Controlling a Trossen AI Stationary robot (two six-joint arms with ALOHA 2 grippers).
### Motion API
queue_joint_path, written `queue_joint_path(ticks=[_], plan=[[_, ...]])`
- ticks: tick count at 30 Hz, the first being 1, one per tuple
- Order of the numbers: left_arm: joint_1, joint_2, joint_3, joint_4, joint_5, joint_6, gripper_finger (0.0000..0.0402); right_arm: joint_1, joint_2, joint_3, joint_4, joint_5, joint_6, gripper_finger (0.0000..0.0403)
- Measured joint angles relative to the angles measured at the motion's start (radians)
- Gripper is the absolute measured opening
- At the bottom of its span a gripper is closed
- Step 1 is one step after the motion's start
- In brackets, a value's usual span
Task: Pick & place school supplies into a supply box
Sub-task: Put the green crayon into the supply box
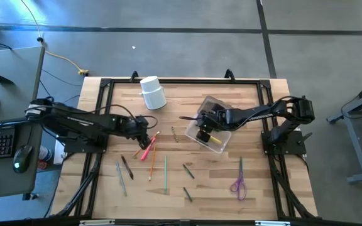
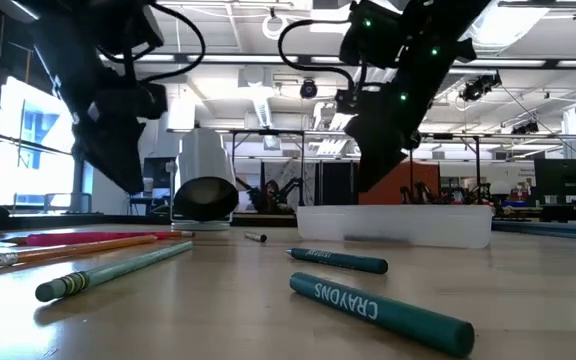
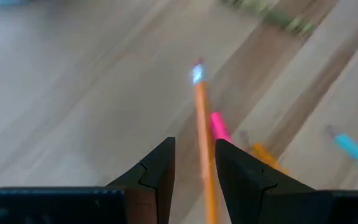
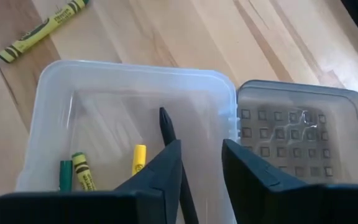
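1. The right gripper (image 4: 201,163) is held over the clear plastic rectangular supply box (image 1: 213,131), which lies right of the bench's centre; its jaws are parted, and a slim dark pen (image 4: 174,149) lies beneath them on the floor of the box; the pen is not gripped.
2. A yellow crayon (image 4: 139,158) and a green crayon (image 4: 65,175) already lie inside the box.
3. The left gripper (image 3: 194,163) is poised left of the bench's centre; its jaws are parted either side of a thin orange pencil (image 3: 202,127), whose long axis runs straight ahead between them; a grasp cannot be told.
4. Purple-handled scissors (image 1: 239,182) lie near the bench's front right, nearer the right arm.
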Motion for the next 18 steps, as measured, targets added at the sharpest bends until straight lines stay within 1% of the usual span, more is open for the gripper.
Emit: queue_joint_path(ticks=[2, 5, 9, 14, 18], plan=[[0.0, 0.034, 0.0, 0.121, -0.005, 0.042, 0.015, 0.0, 0.0, 0.0, 0.0, -0.002, 0.0, 0.0094], [0.0, 0.083, 0.001, 0.303, 0.004, 0.161, 0.015, 0.0, 0.0, 0.0, -0.001, -0.003, 0.0, 0.009], [0.0, 0.167, 0.002, 0.467, 0.071, 0.314, 0.015, 0.0, 0.0, 0.0, -0.008, -0.013, 0.0, 0.0087], [0.0, 0.25, 0.0, 0.549, 0.093, 0.719, 0.015, 0.0, 0.0, 0.0, -0.011, -0.019, 0.0, 0.0086], [0.001, 0.272, 0.002, 0.647, 0.098, 0.928, 0.015, 0.0, 0.0, 0.0, -0.011, -0.061, 0.006, 0.0083]])
